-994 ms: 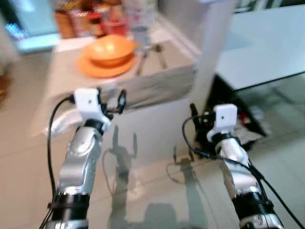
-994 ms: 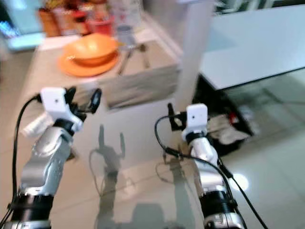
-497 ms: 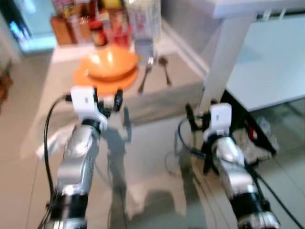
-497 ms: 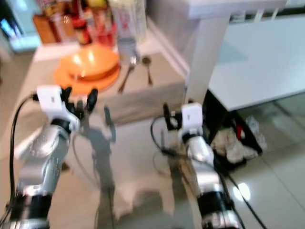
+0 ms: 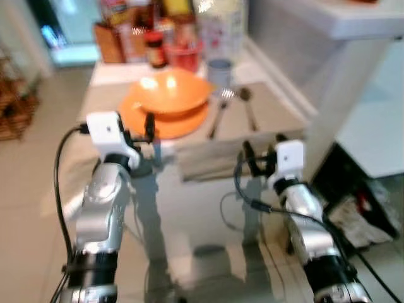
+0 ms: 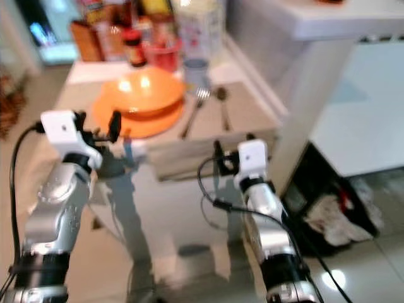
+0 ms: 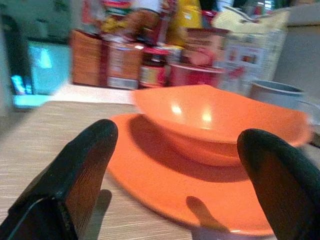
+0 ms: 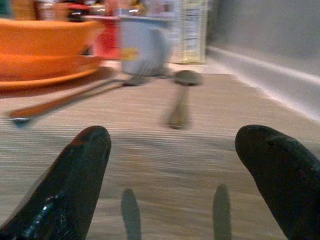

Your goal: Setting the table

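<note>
From the head camera I have both arms raised in front of a low table [image 5: 271,117] with a woven-look top. The left gripper [image 5: 150,129] sits at the near edge of an orange plate [image 5: 165,126], and the right gripper [image 5: 257,158] hangs low over the table, just inside its front edge, below the cutlery. On the plate sits an orange bowl [image 5: 170,95]. To the right of it lie a fork [image 5: 219,110] and a spoon [image 5: 247,107], side by side, handles toward me. A pale blue cup [image 5: 219,68] stands just behind them.

The wrist cameras give me what the head view blurs. My left wrist view looks straight at the bowl [image 7: 220,120] on its plate [image 7: 170,185], framed between the two black fingers [image 7: 75,175], which stand wide apart with nothing in them. My right wrist view looks low across the tabletop: the spoon [image 8: 180,100] lies dead ahead between spread fingers [image 8: 75,175], also holding nothing, with the fork [image 8: 70,102] angling toward the plate and the cup [image 8: 142,45] behind.

At the back of the table stands a row of jars, boxes and a red container [image 5: 184,53]; their labels are too blurred for me to read. A white pillar [image 5: 344,95] rises at the right, and dark clutter [image 5: 363,208] lies on the floor beside it; I cannot make out what it is. A wicker item [image 5: 16,107] is cut off at the left edge.
</note>
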Available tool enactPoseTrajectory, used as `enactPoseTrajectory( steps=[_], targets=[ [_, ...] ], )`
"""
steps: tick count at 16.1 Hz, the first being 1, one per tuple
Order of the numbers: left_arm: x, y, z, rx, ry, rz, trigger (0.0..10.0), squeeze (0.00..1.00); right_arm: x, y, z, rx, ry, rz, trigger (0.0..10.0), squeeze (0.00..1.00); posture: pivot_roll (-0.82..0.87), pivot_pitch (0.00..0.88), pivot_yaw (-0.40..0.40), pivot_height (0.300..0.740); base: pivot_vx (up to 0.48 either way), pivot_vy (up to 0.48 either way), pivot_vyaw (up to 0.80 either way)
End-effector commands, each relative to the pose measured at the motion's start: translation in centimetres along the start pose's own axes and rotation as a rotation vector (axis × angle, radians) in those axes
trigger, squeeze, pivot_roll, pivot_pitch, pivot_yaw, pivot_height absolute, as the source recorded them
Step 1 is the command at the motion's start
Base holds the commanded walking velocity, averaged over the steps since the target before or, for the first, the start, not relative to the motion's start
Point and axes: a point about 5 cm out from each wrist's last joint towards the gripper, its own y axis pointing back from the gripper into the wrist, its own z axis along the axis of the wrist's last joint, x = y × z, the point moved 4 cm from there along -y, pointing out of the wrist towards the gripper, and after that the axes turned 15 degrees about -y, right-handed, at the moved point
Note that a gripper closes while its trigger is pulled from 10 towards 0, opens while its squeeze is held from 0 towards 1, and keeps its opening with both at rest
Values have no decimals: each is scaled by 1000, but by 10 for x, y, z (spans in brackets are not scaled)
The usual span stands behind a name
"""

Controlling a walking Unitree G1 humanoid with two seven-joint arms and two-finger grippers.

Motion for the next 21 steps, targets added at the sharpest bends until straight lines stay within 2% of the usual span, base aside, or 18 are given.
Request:
enactPoseTrajectory(
  steps=[1, 4, 8, 11, 15, 17, 19, 21],
  targets=[
    [-6, 0, 3, -5, -4, -9, 10000, 0, -9, 0, 5, -13, 19, -18, 10000, 0, -36, 0, 31, 740, 0, 0, 0],
    [-7, -13, 6, 44, -17, -24, 10000, 0, -7, 0, 5, -16, 17, -13, 10000, 0, -35, 0, 33, 740, 0, 0, 0],
    [-11, -28, 17, 28, -50, -75, 10000, 0, -1, -1, 8, -31, 19, 6, 10000, 0, -43, 0, 41, 740, 0, 0, 0],
    [-17, -28, 21, 15, -46, -96, 10000, 0, -3, 0, 10, -40, 22, -3, 10000, 0, -47, 0, 43, 740, 0, 0, 0],
    [-19, -26, 23, -1, -28, -89, 10000, 0, -3, 1, 28, -110, 81, 5, 10000, 0, -52, 0, 44, 740, 383, 227, 0],
    [-20, -25, 23, -2, -30, -97, 10000, 0, -7, -1, 33, -120, 66, -12, 10000, 0, -53, 0, 45, 740, 366, 309, 0],
    [-24, -25, 25, -7, -60, -127, 10000, 0, -11, 1, 29, -107, 61, -30, 10000, 0, -53, 0, 47, 740, 383, 287, 0],
    [-27, -25, 26, -15, -65, -146, 10000, 0, -7, 1, 28, -109, 55, -26, 10000, 0, -52, 0, 48, 740, 448, 0, 0]
  ],
)
